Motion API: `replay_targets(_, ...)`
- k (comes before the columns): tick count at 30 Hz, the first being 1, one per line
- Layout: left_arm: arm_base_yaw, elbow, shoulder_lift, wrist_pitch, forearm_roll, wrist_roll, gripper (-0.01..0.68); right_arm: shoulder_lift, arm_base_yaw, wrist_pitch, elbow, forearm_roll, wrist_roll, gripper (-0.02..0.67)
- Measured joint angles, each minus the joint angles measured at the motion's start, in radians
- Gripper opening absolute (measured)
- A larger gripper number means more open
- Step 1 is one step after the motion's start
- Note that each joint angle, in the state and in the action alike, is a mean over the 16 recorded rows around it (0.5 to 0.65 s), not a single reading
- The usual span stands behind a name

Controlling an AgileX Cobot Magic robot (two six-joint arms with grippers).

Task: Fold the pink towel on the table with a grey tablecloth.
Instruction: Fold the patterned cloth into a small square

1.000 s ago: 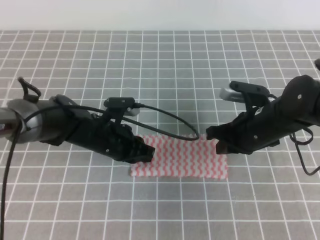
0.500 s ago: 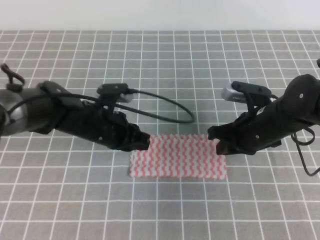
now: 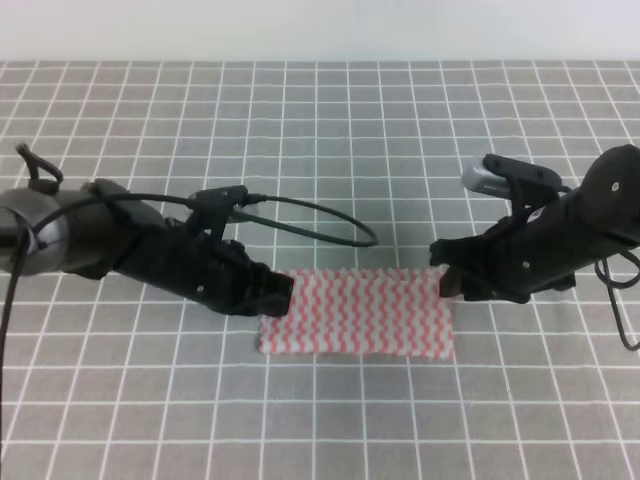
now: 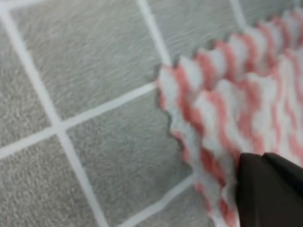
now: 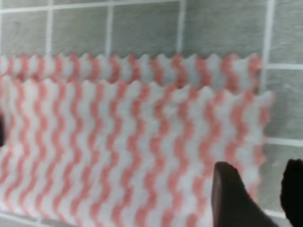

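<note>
The pink towel (image 3: 355,312) lies flat on the table with a grey tablecloth (image 3: 320,140), doubled over into a wide rectangle. In the right wrist view the towel (image 5: 118,142) shows two layers with offset zigzag edges. My left gripper (image 3: 281,294) is low at the towel's back left corner. The left wrist view shows that corner (image 4: 213,109) and one dark fingertip (image 4: 270,189) over it; I cannot see its opening. My right gripper (image 3: 446,284) is at the towel's back right corner, its fingers (image 5: 227,194) apart and holding nothing.
The grey gridded cloth stretches on all sides of the towel. A black cable (image 3: 330,215) loops from the left arm over the cloth just behind the towel. The table's far edge meets a white wall (image 3: 320,30).
The left gripper still sits at the towel's back left corner. The right gripper drew slightly right. The towel stays folded and still.
</note>
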Motion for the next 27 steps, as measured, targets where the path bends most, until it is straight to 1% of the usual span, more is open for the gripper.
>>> replay_targets(7, 0.0, 0.0, 0.018, -0.004, 0.0, 0.0, -0.002, 0.027, -0.013, -0.001, 0.0, 0.022, -0.005, 0.23)
replay_targets(20, 0.0, 0.0, 0.018, 0.001, 0.005, 0.001, -0.002, 0.062, -0.015, -0.006, 0.0, 0.101, -0.071, 0.23)
replay_targets(27, 0.0, 0.0, 0.018, 0.002, 0.006, 0.002, -0.002, 0.073, -0.016, -0.011, 0.0, 0.113, -0.088, 0.23)
